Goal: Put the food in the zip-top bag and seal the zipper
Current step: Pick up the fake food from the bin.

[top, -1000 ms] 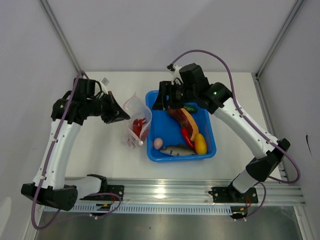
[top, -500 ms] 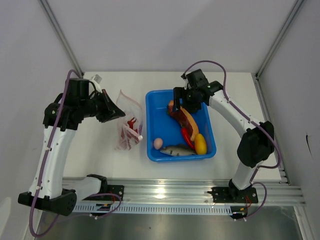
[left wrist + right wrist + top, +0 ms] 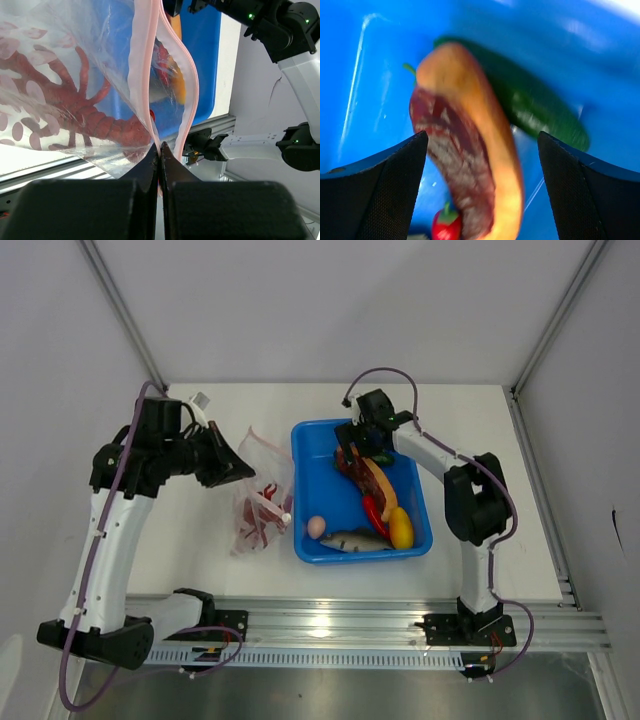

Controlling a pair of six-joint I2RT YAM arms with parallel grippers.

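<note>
Blue tub [image 3: 312, 455] right there ahead of me, sitting mid-table, long sides running away from me. White table [image 3: 560, 490] under it. Silvery metal rail [image 3: 340, 625] along the table's near edge. Pale walls [image 3: 300, 310] all round.

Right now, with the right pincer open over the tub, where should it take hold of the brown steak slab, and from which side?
Across the narrow width of the steak slab, toward its far end, coming down from above. It lies long and curved in the blue tub, and the open right pincer straddles it. The cucumber lies close along its tan edge, leaving that finger less room.
</note>
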